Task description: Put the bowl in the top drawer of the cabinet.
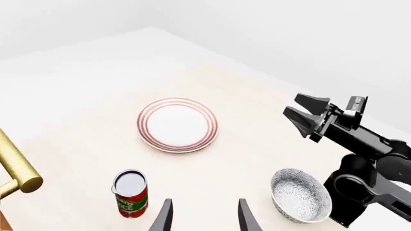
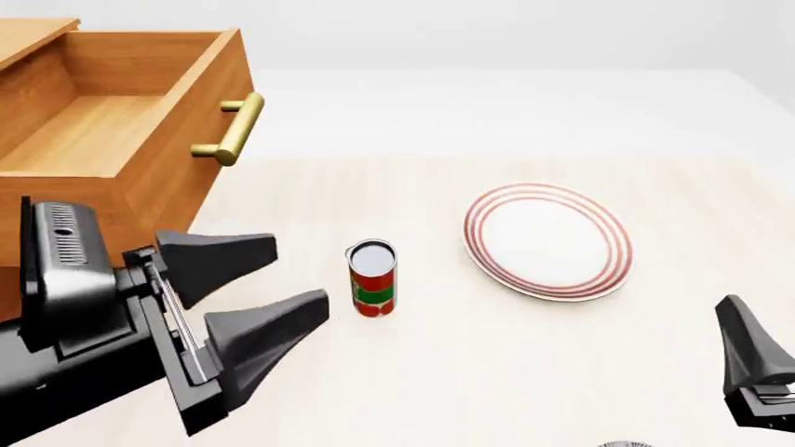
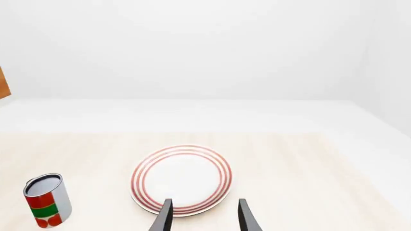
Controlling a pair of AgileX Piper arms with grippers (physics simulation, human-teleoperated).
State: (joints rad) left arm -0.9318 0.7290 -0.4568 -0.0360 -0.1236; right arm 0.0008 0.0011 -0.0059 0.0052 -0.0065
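1. Front view: top drawer (image 2: 118, 140) of the cabinet (image 2: 32, 37) is pulled out and empty as far as I can see, brass handle (image 2: 230, 130) facing the desk (image 2: 497, 372). Drop target is ready.
2. Bowl (image 1: 300, 195): on the desk at the near edge, on my right side. The front view only catches a sliver of its rim (image 2: 625, 444) at the bottom border; the left wrist view shows it whole, upright, nothing in it.
3. My left claw (image 2: 255, 284): released, jaws spread wide, holding nothing. It sits just in front of the drawer, well apart from the bowl.
4. My right claw (image 1: 297, 114): released too, fingers apart, empty. In its own wrist view the fingertips (image 3: 165, 214) point over the plate (image 3: 182, 179), not the bowl (the bowl is out of that view entirely, so it lies behind and below where the claw aims).
5. Key relation: the bowl lies close beside the right arm's forearm, nearer me than the right claw tip. The right arm is clearly the nearer one. My guess is it has to pull back and tip down to reach the rim.
6. Bowl is round, so no long axis to line up; any rim pinch works.
7. Can (image 2: 371, 278) stands between the bowl and drawer; carry path should clear it.
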